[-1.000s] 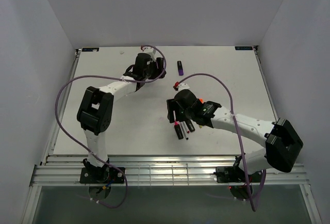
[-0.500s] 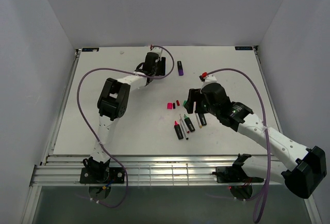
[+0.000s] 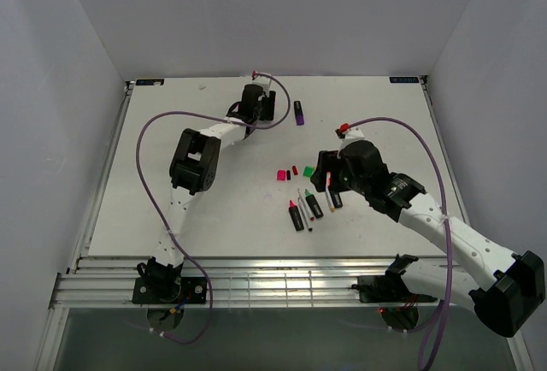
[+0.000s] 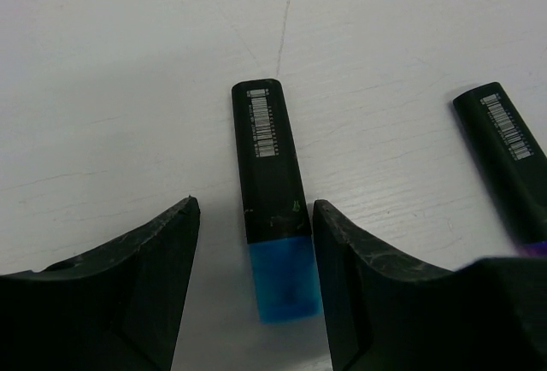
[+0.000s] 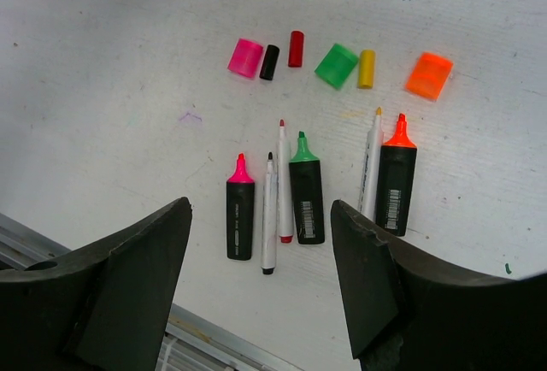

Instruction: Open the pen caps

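White worktop [image 4: 111,72]. Blue cap [image 4: 286,281], on black marker [image 4: 267,161], lies between tips of spread left claw [image 4: 256,209]. Risk: off-centre pinch skids marker into purple-capped marker [image 4: 500,140] right of claw. Right claw [image 5: 261,209] spread, empty, over loose caps [image 5: 246,56], too far off to brace body.

I am looking into a robotics lab test cell, not a home or a shop. A bare white table [image 3: 239,209] is sitting boxed in by plain white panels [image 3: 60,89] on three sides. Slotted aluminium rails [image 3: 282,284] are running along the near edge, and the left arm [image 3: 192,161] and right arm [image 3: 410,204] are standing bolted there. Purple cables [image 3: 140,144] are looping loose off both arms, and small dark labels [image 3: 149,81] are marking the table's far corners.
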Robot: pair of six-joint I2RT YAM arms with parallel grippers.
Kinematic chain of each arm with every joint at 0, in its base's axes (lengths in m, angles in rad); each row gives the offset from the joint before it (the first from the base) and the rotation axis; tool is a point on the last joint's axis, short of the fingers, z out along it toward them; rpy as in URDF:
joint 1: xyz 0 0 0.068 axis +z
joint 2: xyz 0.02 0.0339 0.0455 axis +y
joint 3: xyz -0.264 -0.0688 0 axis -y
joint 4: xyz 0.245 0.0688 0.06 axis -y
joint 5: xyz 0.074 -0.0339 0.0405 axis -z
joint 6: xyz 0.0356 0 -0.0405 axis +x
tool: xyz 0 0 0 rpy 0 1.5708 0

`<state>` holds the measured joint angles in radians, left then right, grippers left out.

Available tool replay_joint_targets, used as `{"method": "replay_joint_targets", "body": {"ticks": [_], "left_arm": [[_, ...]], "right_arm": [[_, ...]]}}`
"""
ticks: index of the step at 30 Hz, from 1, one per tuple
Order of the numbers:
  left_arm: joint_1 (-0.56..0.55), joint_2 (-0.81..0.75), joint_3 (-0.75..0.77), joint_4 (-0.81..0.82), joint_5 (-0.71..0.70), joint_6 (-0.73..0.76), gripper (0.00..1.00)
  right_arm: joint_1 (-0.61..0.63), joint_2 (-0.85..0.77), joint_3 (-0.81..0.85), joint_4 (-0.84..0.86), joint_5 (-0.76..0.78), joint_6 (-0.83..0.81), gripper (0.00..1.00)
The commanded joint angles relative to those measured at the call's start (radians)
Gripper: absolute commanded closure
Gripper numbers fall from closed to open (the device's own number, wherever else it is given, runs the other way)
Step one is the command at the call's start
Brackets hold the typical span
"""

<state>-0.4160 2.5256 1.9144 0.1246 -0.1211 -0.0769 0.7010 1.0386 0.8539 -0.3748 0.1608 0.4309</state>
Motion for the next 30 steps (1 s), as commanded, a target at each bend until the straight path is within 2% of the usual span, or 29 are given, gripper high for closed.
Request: {"method": "replay_joint_targets", "body": {"ticks": [1, 4, 5, 6, 12, 17, 19, 21, 22, 25, 30], "left_arm": [[0.0, -0.008, 0.021, 0.012, 0.038, 0.003, 0.35], [0.002, -0.016, -0.004, 0.007, 0.07, -0.009, 0.49], [0.002, -0.019, -0.012, 0.01, 0.08, -0.015, 0.61], [0.002, -0.022, -0.021, 0.01, 0.101, -0.026, 0.66], [0.011, -0.073, -0.103, 0.021, 0.189, -0.092, 0.88], [0.016, -0.212, -0.224, 0.021, 0.219, -0.089, 0.95], [0.016, -0.332, -0.273, 0.007, 0.228, -0.087, 0.96], [0.016, -0.463, -0.345, -0.028, 0.288, -0.087, 0.96], [0.016, -0.509, -0.373, -0.042, 0.313, -0.086, 0.96], [0.016, -0.706, -0.501, -0.101, 0.438, -0.092, 0.98], [0.014, -1.028, -0.769, -0.129, 0.657, -0.087, 1.0]], "right_arm": [[-0.015, -0.025, -0.013, 0.028, -0.012, -0.024, 0.28], [-0.024, -0.034, -0.016, 0.028, -0.015, -0.027, 0.28], [-0.029, -0.037, -0.015, 0.028, -0.017, -0.027, 0.28], [-0.031, -0.046, -0.015, 0.027, -0.017, -0.029, 0.28], [-0.046, -0.069, -0.007, 0.022, -0.032, -0.034, 0.28], [-0.058, -0.058, 0.017, -0.009, -0.096, -0.057, 0.28], [-0.072, -0.052, 0.045, -0.021, -0.136, -0.089, 0.27], [-0.083, -0.032, 0.08, -0.07, -0.202, -0.103, 0.27], [-0.09, -0.028, 0.108, -0.082, -0.223, -0.121, 0.22], [-0.106, -0.005, 0.14, -0.114, -0.345, -0.149, 0.17], [-0.117, 0.0, 0.171, -0.119, -0.598, -0.17, 0.17]]}}
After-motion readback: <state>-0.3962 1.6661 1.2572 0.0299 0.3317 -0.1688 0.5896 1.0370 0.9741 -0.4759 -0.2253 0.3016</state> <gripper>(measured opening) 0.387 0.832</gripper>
